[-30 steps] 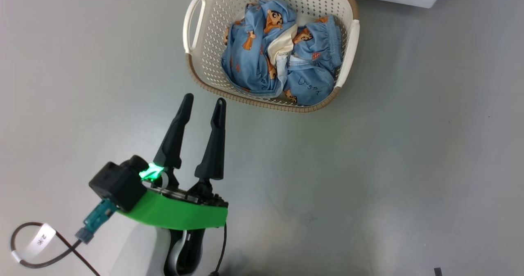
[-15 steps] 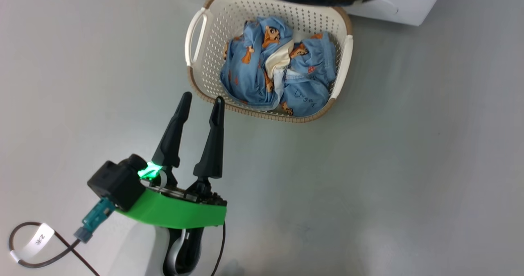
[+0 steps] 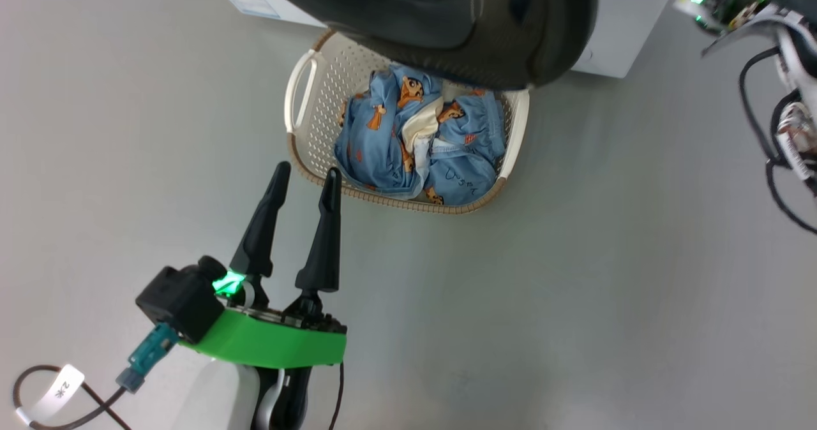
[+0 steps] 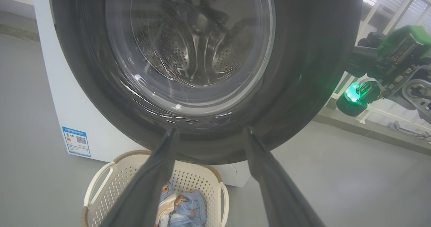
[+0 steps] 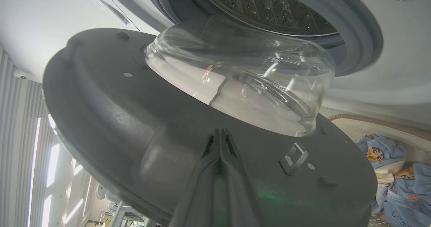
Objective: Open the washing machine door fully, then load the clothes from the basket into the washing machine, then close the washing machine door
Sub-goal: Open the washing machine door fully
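Latch on door (right wrist view)

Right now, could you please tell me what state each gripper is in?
Left gripper: open, holding nothing.
Right gripper: shut, fingers pressed together, tips at the inner face of the washing machine door.

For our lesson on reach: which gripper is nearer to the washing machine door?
Right. The right gripper, shut, has its fingertips at the inner face of the washing machine door; the left gripper hangs open in front of its outer face, apart.
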